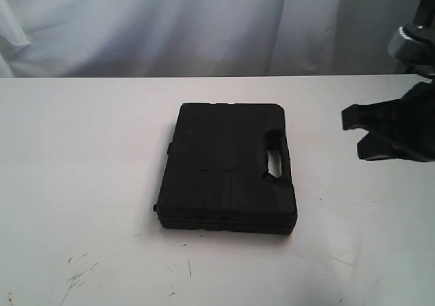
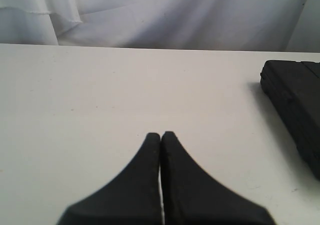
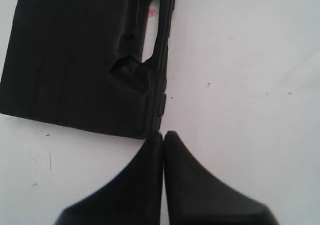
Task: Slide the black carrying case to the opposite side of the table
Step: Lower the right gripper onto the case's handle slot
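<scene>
Case (image 3: 80, 55) lies near closed jaws of right gripper (image 3: 163, 134).

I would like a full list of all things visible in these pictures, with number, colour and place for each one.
case: one, black, lying flat and closed at the table's middle, handle toward the right arm.
table: one, white, under everything.
curtain: one, white, behind the table.
scuff marks: several, dark, on the table in front of the case.
pink spot: one, pink, on the table, seen through the handle hole.
left jaws: one pair, black, shut, over the table, apart from the case.
right jaws: one pair, black, shut, beside the handle side, apart from the case.
</scene>
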Available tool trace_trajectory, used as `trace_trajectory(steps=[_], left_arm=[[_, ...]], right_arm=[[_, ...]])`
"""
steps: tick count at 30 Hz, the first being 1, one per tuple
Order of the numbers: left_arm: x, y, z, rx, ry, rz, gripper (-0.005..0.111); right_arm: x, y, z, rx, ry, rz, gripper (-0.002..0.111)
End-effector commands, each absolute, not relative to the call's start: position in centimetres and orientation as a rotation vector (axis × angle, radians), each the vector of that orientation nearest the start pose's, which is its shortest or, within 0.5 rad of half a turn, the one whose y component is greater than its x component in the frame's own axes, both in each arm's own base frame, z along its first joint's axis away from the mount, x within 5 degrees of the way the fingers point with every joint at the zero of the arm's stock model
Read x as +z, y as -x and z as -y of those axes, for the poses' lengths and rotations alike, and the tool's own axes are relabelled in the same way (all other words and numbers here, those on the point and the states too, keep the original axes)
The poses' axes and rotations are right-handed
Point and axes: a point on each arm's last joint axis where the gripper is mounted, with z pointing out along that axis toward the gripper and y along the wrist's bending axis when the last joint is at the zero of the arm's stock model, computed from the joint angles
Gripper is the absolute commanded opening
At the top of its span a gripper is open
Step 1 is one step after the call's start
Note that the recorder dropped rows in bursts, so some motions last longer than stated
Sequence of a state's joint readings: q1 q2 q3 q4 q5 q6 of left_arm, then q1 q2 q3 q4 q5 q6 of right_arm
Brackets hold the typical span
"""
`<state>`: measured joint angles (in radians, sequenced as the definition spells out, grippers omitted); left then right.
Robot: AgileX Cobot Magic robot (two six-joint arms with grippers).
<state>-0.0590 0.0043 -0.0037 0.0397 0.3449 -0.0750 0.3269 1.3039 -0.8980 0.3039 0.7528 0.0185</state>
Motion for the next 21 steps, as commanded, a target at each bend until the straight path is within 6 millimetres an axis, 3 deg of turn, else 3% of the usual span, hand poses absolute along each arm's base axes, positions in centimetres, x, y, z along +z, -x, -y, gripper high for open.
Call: trace_trajectory(steps=[1,14,21], left_arm=[[18.3,-5.4,0.2,-0.055,-0.011,-1.818,0.0],[18.3,-5.4,0.2,-0.055,-0.011,-1.818,0.0],[18.3,-5.4,0.2,-0.054,-0.012,-1.818,0.0]], right_arm=[[26.5,-25.2,-11.3,0.447,0.213,-2.67,0.0],[23.1,-30.5,-14.3,0.377,0.244,-2.785,0.0],[22.3,-32.7,-16.1,0.381,0.273,-2.792,0.021]])
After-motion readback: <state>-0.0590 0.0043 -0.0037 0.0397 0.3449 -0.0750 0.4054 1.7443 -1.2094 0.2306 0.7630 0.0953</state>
